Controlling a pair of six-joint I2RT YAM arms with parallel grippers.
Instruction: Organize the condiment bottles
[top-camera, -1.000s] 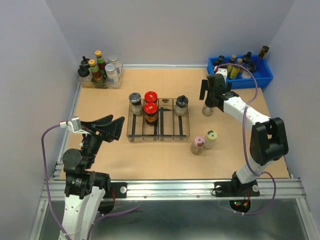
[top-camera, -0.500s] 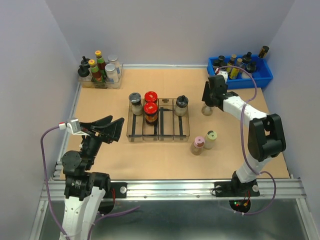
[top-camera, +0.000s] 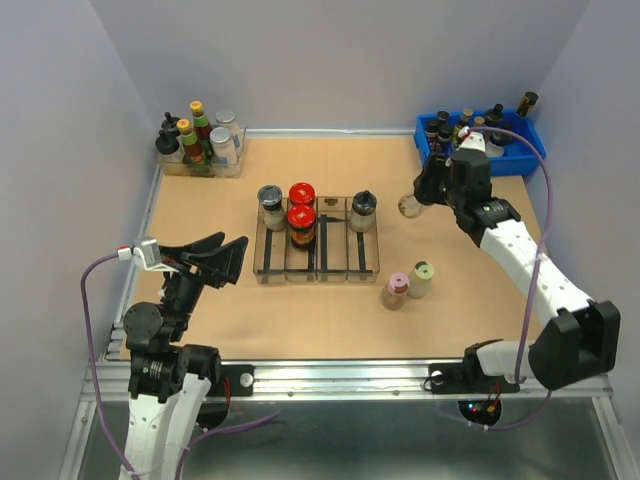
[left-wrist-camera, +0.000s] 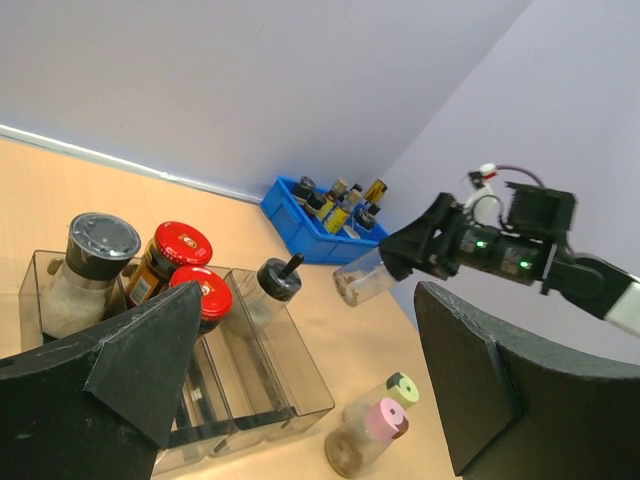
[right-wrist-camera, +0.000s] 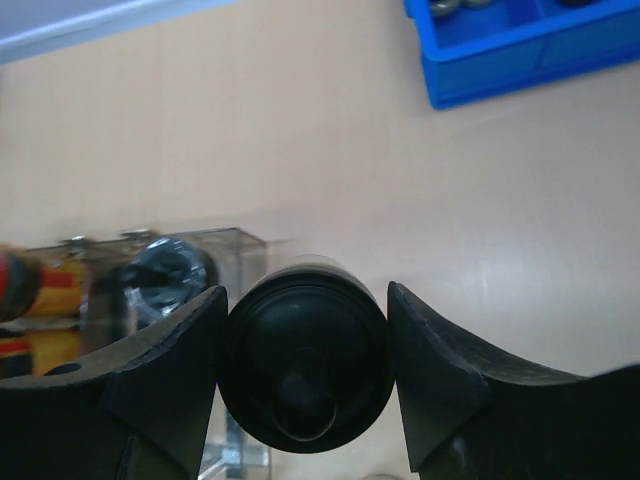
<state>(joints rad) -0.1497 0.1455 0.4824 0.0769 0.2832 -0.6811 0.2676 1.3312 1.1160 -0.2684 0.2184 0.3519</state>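
Observation:
My right gripper (top-camera: 424, 190) is shut on a clear condiment bottle with a black knob cap (top-camera: 409, 205), held tilted above the table, right of the clear tray (top-camera: 336, 246). The right wrist view has its black cap (right-wrist-camera: 305, 365) filling the gap between both fingers. The tray holds a grey-lidded jar (top-camera: 271, 205), two red-lidded jars (top-camera: 301, 222) and another black-knob jar (top-camera: 363, 208). A pink-capped jar (top-camera: 397, 290) and a pale-yellow-capped jar (top-camera: 421, 277) stand together on the table, front right of the tray. My left gripper (top-camera: 215, 255) hangs open and empty, left of the tray.
A blue bin (top-camera: 525, 160) with slim dark bottles sits at the back right corner. A clear container (top-camera: 225, 168) with taller bottles stands at the back left. Walls close in on three sides.
My right gripper has shut on the black-knob bottle and lifted it off the table, tilting it. The right arm has swung its elbow out to the right. The left arm has not moved.

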